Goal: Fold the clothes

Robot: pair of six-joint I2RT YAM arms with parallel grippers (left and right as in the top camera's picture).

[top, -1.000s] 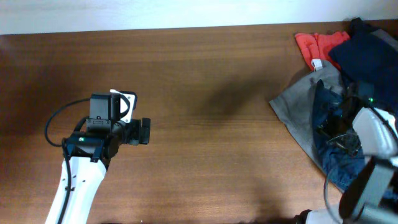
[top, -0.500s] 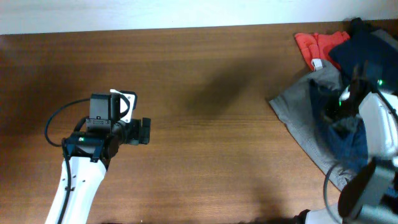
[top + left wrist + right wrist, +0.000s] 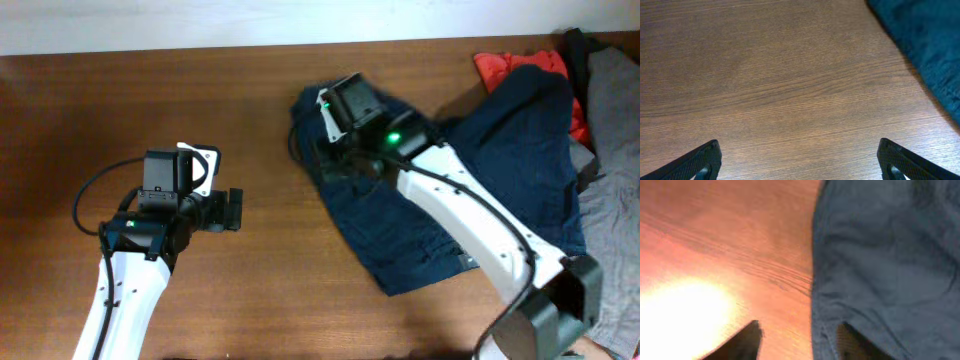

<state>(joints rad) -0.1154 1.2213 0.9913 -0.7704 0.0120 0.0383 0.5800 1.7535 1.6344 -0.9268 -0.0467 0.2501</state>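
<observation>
The dark navy shorts [image 3: 480,170] lie spread and rumpled from the table's middle to the right side. My right gripper [image 3: 322,165] is over their left edge. In the right wrist view its fingers [image 3: 797,340] are apart: one over bare wood, one over the shorts [image 3: 880,255], with the fabric's edge between them and nothing clamped. My left gripper [image 3: 232,211] is at the left, wide open and empty [image 3: 800,165] over bare wood. A corner of the shorts [image 3: 935,45] shows at the top right of the left wrist view.
A light grey garment [image 3: 615,130] lies at the right edge, partly under the shorts. A red-orange garment [image 3: 500,70] lies at the back right. The brown wooden table [image 3: 250,280] shows bare between the arms.
My right arm has swung from the pile at the right to the table's middle. The navy shorts came with it and now lie spread across the centre-right. The left arm has not moved.
</observation>
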